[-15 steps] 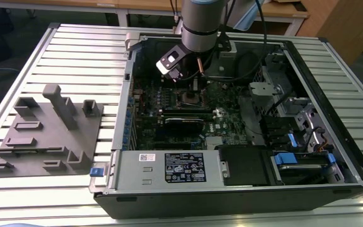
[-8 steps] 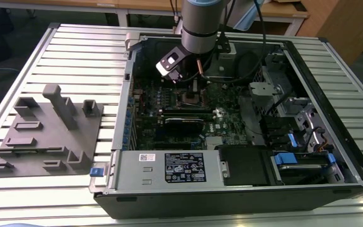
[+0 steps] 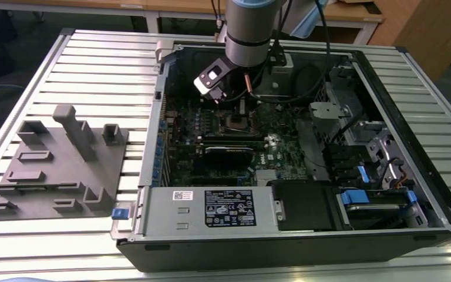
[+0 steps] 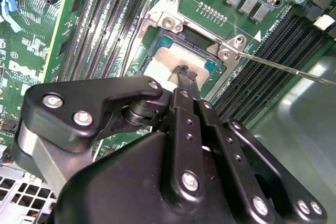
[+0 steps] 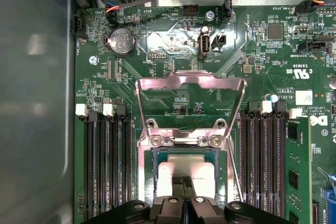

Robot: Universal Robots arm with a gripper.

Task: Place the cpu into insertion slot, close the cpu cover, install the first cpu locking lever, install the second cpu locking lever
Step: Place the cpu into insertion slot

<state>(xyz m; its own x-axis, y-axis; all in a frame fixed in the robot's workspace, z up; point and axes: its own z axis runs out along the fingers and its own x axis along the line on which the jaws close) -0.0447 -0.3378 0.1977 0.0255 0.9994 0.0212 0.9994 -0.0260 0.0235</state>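
The cpu (image 5: 202, 174) lies flat in the insertion slot (image 5: 220, 182), its pale silver face (image 4: 157, 64) up. My gripper (image 5: 181, 181) hangs right over the middle of the chip, fingers shut together, the tip (image 4: 185, 72) at or just above the face. The cpu cover (image 5: 191, 81) is open, swung back from its hinge so that the green board shows through its window. A thin locking lever (image 4: 286, 70) sticks out sideways from the socket corner. In the exterior view the arm reaches down into the open computer case (image 3: 155, 194) and the gripper (image 3: 239, 113) is above the socket (image 3: 237, 123).
Long black memory slots (image 5: 107, 166) flank the socket on both sides (image 5: 270, 161). A grey fixture block (image 3: 61, 164) sits on the slatted table at the exterior view's left. The power supply (image 3: 209, 208) and drive bays with blue tabs (image 3: 363, 197) fill the case's near side.
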